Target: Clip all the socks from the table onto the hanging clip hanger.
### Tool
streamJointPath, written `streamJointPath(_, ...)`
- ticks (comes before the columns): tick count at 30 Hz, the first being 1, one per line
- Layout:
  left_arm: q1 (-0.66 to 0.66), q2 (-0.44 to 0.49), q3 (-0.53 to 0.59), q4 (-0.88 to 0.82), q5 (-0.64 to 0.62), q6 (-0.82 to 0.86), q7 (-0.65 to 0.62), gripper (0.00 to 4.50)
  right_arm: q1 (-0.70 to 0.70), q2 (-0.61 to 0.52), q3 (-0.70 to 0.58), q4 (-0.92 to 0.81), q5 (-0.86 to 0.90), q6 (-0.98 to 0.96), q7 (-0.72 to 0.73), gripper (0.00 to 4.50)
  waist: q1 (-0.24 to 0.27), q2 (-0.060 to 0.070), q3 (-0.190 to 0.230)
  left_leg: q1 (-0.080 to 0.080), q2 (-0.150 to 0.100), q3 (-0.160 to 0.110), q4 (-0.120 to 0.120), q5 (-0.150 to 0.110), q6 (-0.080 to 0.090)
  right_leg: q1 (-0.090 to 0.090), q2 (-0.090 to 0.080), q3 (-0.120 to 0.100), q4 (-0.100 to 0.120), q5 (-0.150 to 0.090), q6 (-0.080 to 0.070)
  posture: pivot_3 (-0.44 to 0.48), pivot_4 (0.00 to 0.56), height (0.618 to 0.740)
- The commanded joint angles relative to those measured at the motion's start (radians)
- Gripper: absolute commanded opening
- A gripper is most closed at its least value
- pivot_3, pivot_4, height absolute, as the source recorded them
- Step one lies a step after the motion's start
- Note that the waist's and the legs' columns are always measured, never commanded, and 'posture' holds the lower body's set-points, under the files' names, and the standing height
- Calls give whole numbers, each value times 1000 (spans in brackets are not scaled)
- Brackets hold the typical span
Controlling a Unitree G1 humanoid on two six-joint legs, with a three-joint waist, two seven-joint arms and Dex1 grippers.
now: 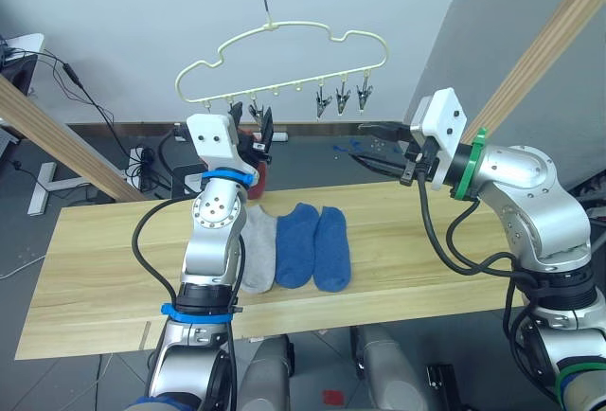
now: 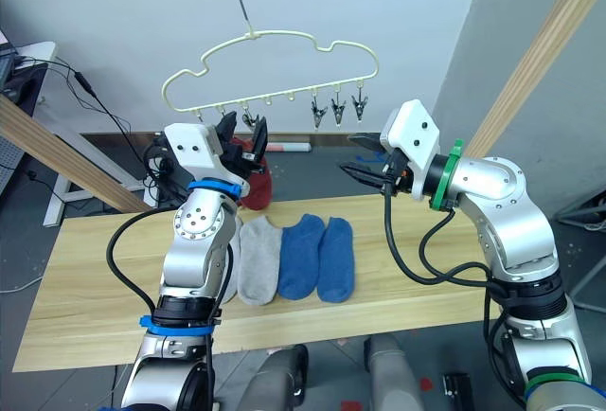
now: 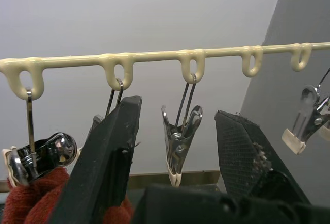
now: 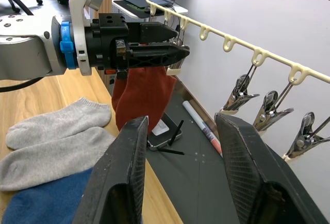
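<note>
I have the left gripper (image 3: 178, 146) raised to the clip hanger (image 1: 284, 46), its jaws released and straddling one free clip (image 3: 180, 144) that hangs straight down between the fingers. That clip's long axis is vertical, square across the gap between the fingers, so closing on its upper wings to open it looks like the step in hand. On the clip just beside it, a brick red sock (image 4: 144, 97) already hangs, bunched at the top and drooping down past the far edge of the table (image 1: 417, 283).

My right gripper (image 4: 180, 162) hovers apart from the hanger, jaws released and holding nothing, pointing toward the left arm and the red sock. It is the arm nearer the three free clips (image 1: 342, 98) toward the hanger's right end.

On the tabletop, near the middle, lie two light grey socks (image 2: 256, 259) and two blue socks (image 1: 312, 245), side by side and touching, long axes running from the near edge to the far edge. They sit well below both grippers. I judge four socks are left to hang; a second red one I cannot make out.
</note>
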Motion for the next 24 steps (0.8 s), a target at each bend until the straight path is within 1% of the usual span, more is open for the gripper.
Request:
streamJointPath(1, -17, 3, -3, -12, 5, 0, -2, 2570, -4, -11, -26, -25, 27, -10, -5, 2116, 0, 0, 0, 0, 0, 0, 0, 0, 0, 0, 0, 0, 0, 0, 0, -98, 306, 740)
streamJointPath(6, -27, 2, -7, 2, -6, 20, -22, 2570, -4, -13, -24, -23, 30, -11, -9, 2116, 0, 0, 0, 0, 0, 1, 0, 0, 0, 0, 0, 0, 0, 0, 0, -99, 308, 740)
streamJointPath(8, -30, -1, -13, 3, -12, 10, -38, 2570, -3, -14, -23, -23, 32, -12, -10, 2116, 0, 0, 0, 0, 0, 1, 0, 0, 0, 0, 0, 0, 0, 0, 0, -99, 308, 740)
streamJointPath(10, -29, -8, -7, -1, -10, -3, -27, 2570, -1, -15, -22, -23, 34, -12, -12, 2116, 0, 0, 0, 0, 0, 1, 0, 0, 0, 0, 0, 0, 0, 0, 0, -99, 309, 740)
streamJointPath(16, -16, -4, -11, -2, 5, 1, -28, 2570, 7, -21, -19, -28, 39, -10, -15, 2116, 0, 0, 0, 0, 0, 1, 0, 0, 0, 0, 0, 0, 0, 0, 0, -101, 311, 740)
streamJointPath(20, -30, -3, -16, 16, 16, 23, -24, 2570, 7, -25, -18, -27, 43, -10, -17, 2116, 0, 0, 0, 0, 0, 1, 0, 0, 0, 0, 0, 0, 0, 0, 0, -100, 312, 740)
streamJointPath(24, -35, -1, -33, 7, 38, -17, -26, 2570, 10, -27, -18, -29, 46, -10, -18, 2116, 0, 0, 0, 0, 0, 1, 0, 0, 0, 0, 0, 0, 0, 0, 0, -100, 312, 740)
